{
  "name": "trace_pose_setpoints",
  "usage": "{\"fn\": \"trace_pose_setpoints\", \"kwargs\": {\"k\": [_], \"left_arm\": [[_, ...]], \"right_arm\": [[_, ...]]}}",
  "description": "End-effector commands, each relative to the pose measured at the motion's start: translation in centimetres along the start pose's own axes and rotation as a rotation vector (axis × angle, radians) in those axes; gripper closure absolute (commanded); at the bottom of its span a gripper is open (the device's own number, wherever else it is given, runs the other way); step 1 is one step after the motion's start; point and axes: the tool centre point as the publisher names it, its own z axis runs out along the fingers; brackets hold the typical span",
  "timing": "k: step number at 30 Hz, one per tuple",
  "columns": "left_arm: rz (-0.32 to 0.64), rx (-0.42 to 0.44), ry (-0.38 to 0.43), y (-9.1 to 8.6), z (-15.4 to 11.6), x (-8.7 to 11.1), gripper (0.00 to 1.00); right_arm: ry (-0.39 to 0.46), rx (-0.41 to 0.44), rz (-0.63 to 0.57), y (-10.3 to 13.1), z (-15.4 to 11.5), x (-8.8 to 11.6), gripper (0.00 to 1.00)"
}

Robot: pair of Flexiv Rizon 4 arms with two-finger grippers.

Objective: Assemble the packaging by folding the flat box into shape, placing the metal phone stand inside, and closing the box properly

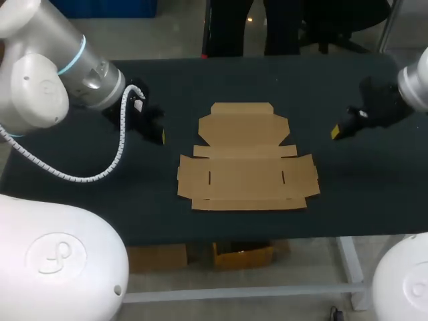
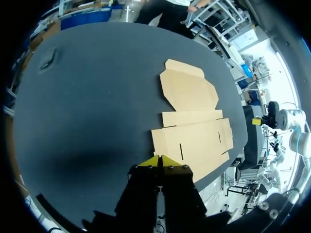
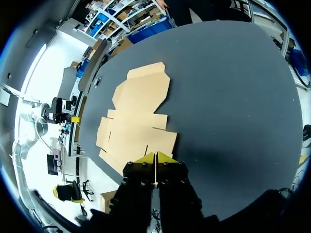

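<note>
In the head view, the flat box (image 1: 247,160) lies unfolded in the middle of the worktop (image 1: 167,87), a matte, dark, cloth-like surface. The box is a single sheet of plain brown cardboard: a wide panel with side flaps and two short slits nearest the robot, and a narrower panel with angled corners and a small tab on the far side. The left pincer (image 1: 159,134) hangs off the box's left side and the right pincer (image 1: 336,131) off its right, both well apart from the cardboard; each shows only a speck of yellow on a black body. In the left wrist view, the left pincer (image 2: 159,161) has its two yellow wedge tips pressed together with nothing between them, and the flat box (image 2: 192,121) spreads smooth and creased ahead of them. The right pincer (image 2: 256,121) shows small beyond the box. In the right wrist view, the right pincer (image 3: 155,158) likewise has its tips together on nothing, only a thin seam between them, with the flat box (image 3: 138,111) ahead of them and the left pincer (image 3: 74,119) tiny past the cardboard.
</note>
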Motion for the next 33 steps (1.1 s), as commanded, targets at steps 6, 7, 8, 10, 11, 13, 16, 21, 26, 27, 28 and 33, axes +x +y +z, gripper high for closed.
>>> {"fn": "trace_pose_setpoints", "kwargs": {"k": [6, 7, 8, 10, 11, 13, 16, 21, 26, 27, 28, 33], "left_arm": [[0.01, -0.012, -0.007, -0.47, -0.32, 0.35, 1.0], [0.01, -0.012, -0.007, -0.47, -0.32, 0.35, 1.0], [0.01, -0.012, -0.007, -0.47, -0.32, 0.35, 1.0], [0.01, -0.012, -0.007, -0.47, -0.32, 0.35, 1.0], [0.01, -0.012, -0.007, -0.47, -0.32, 0.35, 1.0], [0.01, -0.012, -0.007, -0.47, -0.32, 0.35, 1.0], [0.01, -0.012, -0.007, -0.47, -0.32, 0.35, 1.0], [0.01, -0.012, -0.007, -0.47, -0.32, 0.35, 1.0], [0.01, -0.012, -0.007, -0.47, -0.32, 0.35, 1.0], [0.01, -0.012, -0.007, -0.47, -0.32, 0.35, 1.0], [0.01, -0.012, -0.007, -0.47, -0.32, 0.35, 1.0], [0.01, -0.012, -0.007, -0.47, -0.32, 0.35, 1.0]], "right_arm": [[0.001, -0.001, 0.02, -0.08, -0.01, -0.48, 1.0], [0.001, -0.001, 0.02, -0.08, -0.01, -0.48, 1.0], [0.001, -0.001, 0.02, -0.08, -0.01, -0.48, 1.0], [0.001, -0.001, 0.02, -0.08, -0.01, -0.48, 1.0], [0.001, -0.001, 0.02, -0.08, -0.01, -0.48, 1.0], [0.001, -0.001, 0.02, -0.08, -0.01, -0.48, 1.0], [0.001, -0.001, 0.02, -0.08, -0.01, -0.48, 1.0], [0.001, -0.001, 0.02, -0.08, -0.01, -0.48, 1.0], [0.001, -0.001, 0.02, -0.08, -0.01, -0.48, 1.0], [0.001, -0.001, 0.02, -0.08, -0.01, -0.48, 1.0], [0.001, -0.001, 0.02, -0.08, -0.01, -0.48, 1.0], [0.001, -0.001, 0.02, -0.08, -0.01, -0.48, 1.0]]}}
